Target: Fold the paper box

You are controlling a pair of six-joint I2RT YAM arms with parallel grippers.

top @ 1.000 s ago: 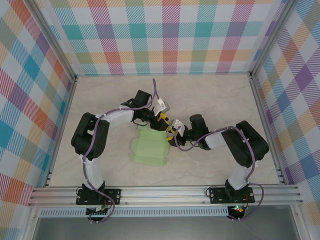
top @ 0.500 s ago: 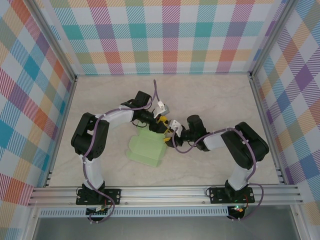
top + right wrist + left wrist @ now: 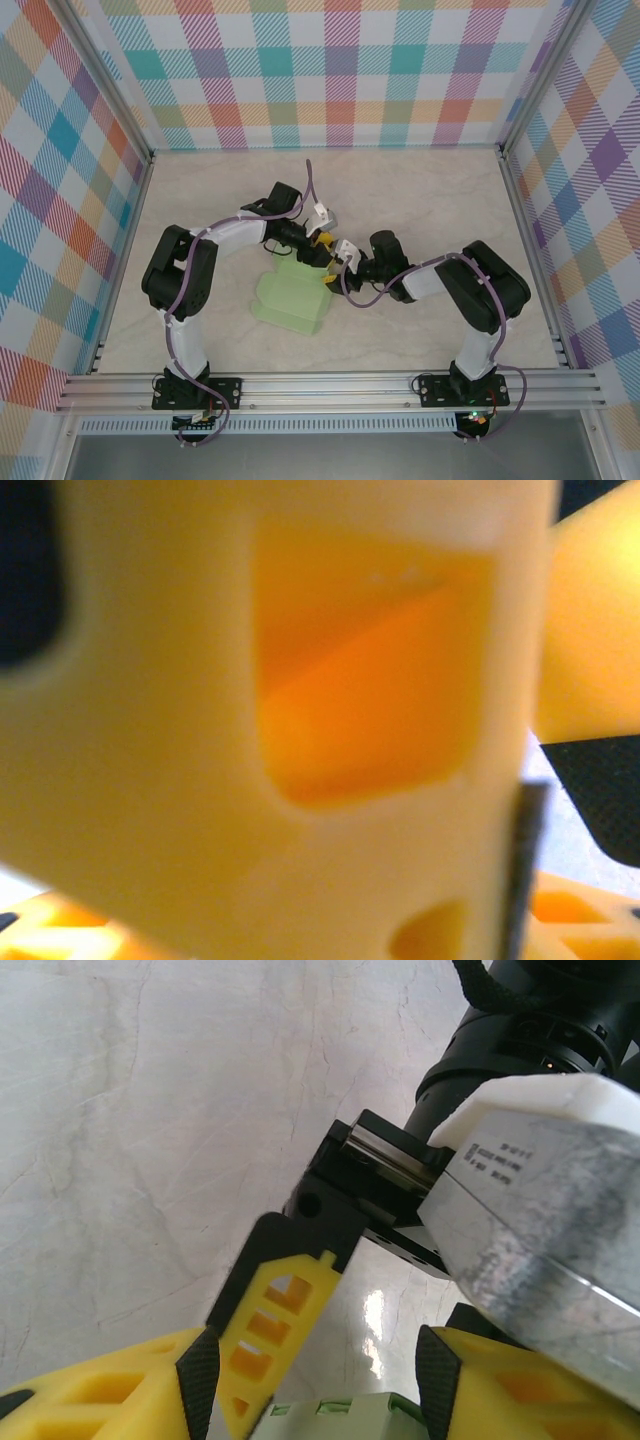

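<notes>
On the marbled counter (image 3: 430, 200), a little left of centre: the paper box (image 3: 288, 300), pale green card, its far right corner directly under both hands. Over that corner, reaching in from the far left, the left hand (image 3: 320, 242); just beside it, reaching in from the right, the right hand (image 3: 332, 274), yellow fingers of the two nearly touching. In the left wrist view, left hand (image 3: 317, 1375) moderately spread, black pads (image 3: 197, 1365) apart, a green edge of the box (image 3: 335, 1418) between them, nearer the right pad, with a gap beside the left one, so not clamped. Just beyond, one yellow finger (image 3: 272, 1305) of the right hand, angled down toward the card. In the right wrist view, a yellow finger (image 3: 300, 710) very close and blurred; spread of the right hand impossible to tell.
</notes>
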